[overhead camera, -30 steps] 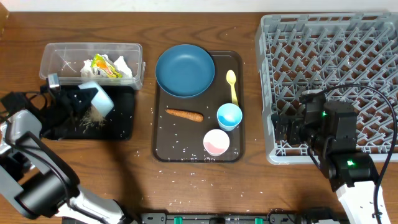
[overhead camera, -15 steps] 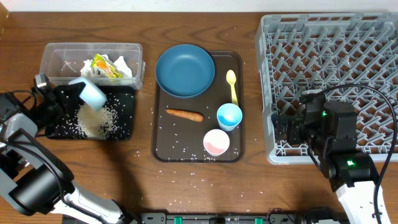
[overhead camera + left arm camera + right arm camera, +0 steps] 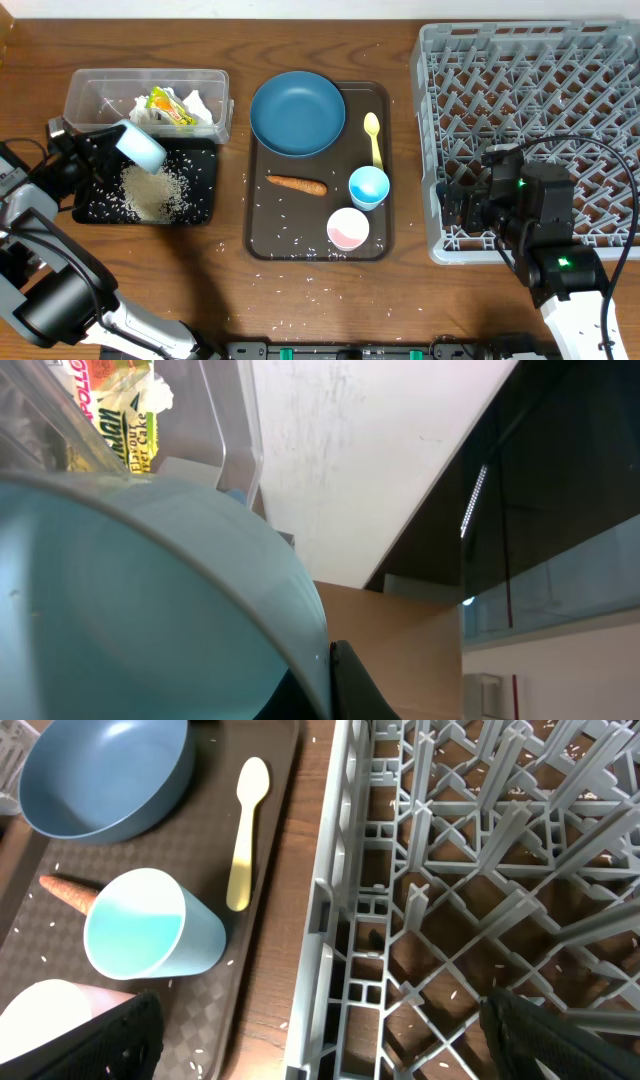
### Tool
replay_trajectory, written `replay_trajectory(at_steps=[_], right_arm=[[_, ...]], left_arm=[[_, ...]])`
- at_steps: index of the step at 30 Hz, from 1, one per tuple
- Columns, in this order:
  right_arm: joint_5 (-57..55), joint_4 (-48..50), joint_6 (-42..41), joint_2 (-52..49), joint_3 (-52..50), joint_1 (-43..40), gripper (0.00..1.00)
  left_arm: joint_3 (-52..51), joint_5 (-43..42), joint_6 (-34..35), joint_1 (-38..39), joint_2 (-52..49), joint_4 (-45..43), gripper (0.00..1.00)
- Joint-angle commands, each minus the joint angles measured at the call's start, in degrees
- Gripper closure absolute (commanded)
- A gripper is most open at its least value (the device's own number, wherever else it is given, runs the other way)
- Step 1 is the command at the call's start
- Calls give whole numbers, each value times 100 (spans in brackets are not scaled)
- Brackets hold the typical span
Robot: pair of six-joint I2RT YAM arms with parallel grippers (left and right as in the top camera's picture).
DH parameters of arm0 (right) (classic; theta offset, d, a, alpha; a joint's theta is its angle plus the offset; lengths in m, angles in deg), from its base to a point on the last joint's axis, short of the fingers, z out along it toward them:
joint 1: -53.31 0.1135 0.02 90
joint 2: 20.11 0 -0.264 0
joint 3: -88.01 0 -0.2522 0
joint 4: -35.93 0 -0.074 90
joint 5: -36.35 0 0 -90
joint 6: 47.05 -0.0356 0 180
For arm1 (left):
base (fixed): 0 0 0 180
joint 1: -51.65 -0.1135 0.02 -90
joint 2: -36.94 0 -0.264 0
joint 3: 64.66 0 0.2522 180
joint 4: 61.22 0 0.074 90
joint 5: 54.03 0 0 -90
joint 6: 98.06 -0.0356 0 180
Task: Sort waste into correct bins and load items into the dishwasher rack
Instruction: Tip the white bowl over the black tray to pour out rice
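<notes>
My left gripper (image 3: 108,150) is shut on the rim of the smaller light blue bowl (image 3: 141,147) and holds it tipped on its side over the black tray (image 3: 200,205). A pile of rice (image 3: 150,190) lies in that tray. The bowl (image 3: 150,610) fills the lower left of the left wrist view. The clear tub (image 3: 90,85) holds white paper (image 3: 196,103) and the yellow-green wrapper (image 3: 168,106). The carrot (image 3: 297,184), dark blue bowl (image 3: 298,112), yellow spoon (image 3: 373,137), light blue cup (image 3: 368,186) and pink cup (image 3: 348,228) sit on the brown tray (image 3: 262,235). My right gripper (image 3: 330,1050) is open over the front left corner of the grey rack (image 3: 530,110).
Loose rice grains lie scattered on the brown tray, on the wooden table (image 3: 300,290) in front of it and under the rack floor (image 3: 480,870). The right wrist view also shows the cup (image 3: 150,935), spoon (image 3: 245,820) and carrot (image 3: 65,892).
The bowl has poured its rice into the black tray, where a pile now lies. My left gripper has drawn back left and up with the bowl. The right arm has not moved.
</notes>
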Motion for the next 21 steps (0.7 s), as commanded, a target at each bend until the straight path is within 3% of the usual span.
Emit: replay_trajectory(at_steps=[1, 10, 14, 21], right_arm=[[2, 11, 59, -2, 107, 59, 1], [2, 35, 59, -2, 107, 59, 1], [2, 33, 59, -2, 107, 59, 1], [0, 50, 61, -2, 107, 59, 1]], left_arm=[[98, -146, 262, -11, 72, 15, 94], [98, 313, 476, 11, 98, -361, 94], [101, -155, 426, 186, 170, -446, 94], [94, -136, 219, 949, 1228, -879, 94]])
